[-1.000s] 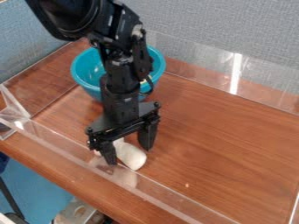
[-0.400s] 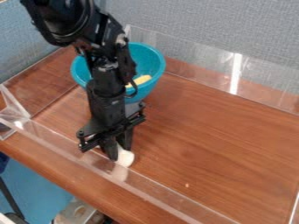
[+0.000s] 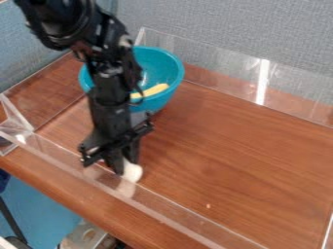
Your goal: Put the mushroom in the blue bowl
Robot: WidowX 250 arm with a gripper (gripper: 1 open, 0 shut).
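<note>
The bench is a reddish-brown wooden surface that fills most of the view, with a low clear plastic wall standing along its near edge and further clear panels at the left corner and along the far side. Behind it hangs a blue-grey fabric backdrop.

The black arm comes in from the upper left and reaches down over the left part of the bench, its lower section standing nearly upright.

The bowl, teal-blue and glossy, sits on the bench toward the back left, partly hidden behind the arm. A yellow piece lies inside it against the right-hand part of the floor.

The end effector points down at the bench near the front wall, well apart from the bowl. Its black fingers are drawn close together, with the mushroom at their tips; the fingers look to be closing around it, though whether they already grip it firmly cannot be told from this view.

Of the mushroom, only a small pale, whitish part shows, low down on the right of the fingertips and at or just above the wood, just beside the clear front wall. Its cap is not visible.
</note>
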